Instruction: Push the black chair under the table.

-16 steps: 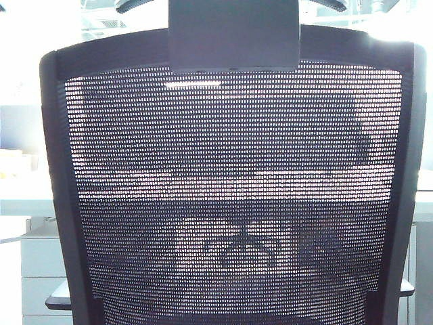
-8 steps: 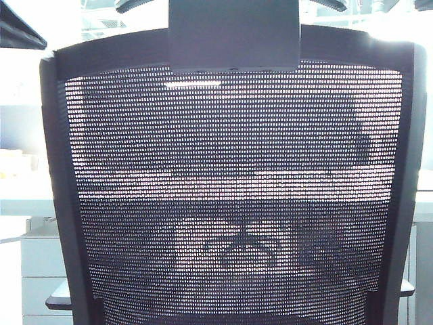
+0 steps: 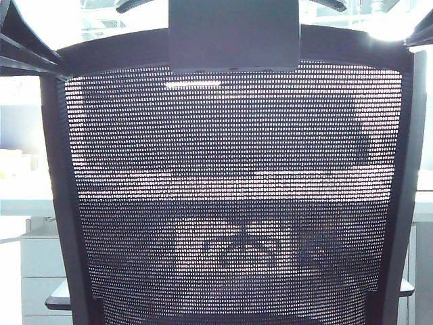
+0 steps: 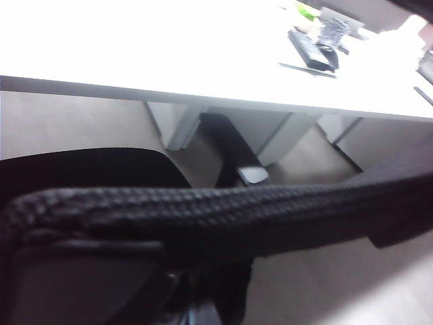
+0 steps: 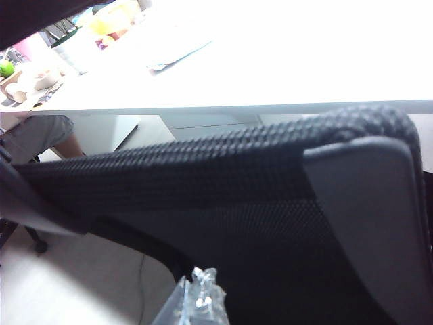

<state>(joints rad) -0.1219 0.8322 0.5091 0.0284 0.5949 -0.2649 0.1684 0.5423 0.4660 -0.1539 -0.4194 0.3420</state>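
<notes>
Up close, by label:
Black chair [image 3: 230,203]: mesh back fills the exterior view, just short of the table [image 4: 135,47].
Left gripper [image 3: 27,44]: at the chair back's top corner; finger state unclear.
Right gripper [image 3: 423,34]: at the opposite top corner; unclear too.

The large black office chair [image 3: 230,196] has a back of open woven mesh cloth, see-through, set in a smooth matt black plastic frame [image 3: 59,203]. Its solid headrest bracket [image 3: 233,34], upper centre, looks like matt plastic. In the wrist views the mesh rim [image 4: 203,217] shows a coarse knit. The long white desk [image 4: 135,47] has a smooth, bright top.

Both claws: the left claw [image 3: 27,40] shows at upper left as dark matt plastic, the right claw [image 3: 423,34] at upper right likewise.
</notes>
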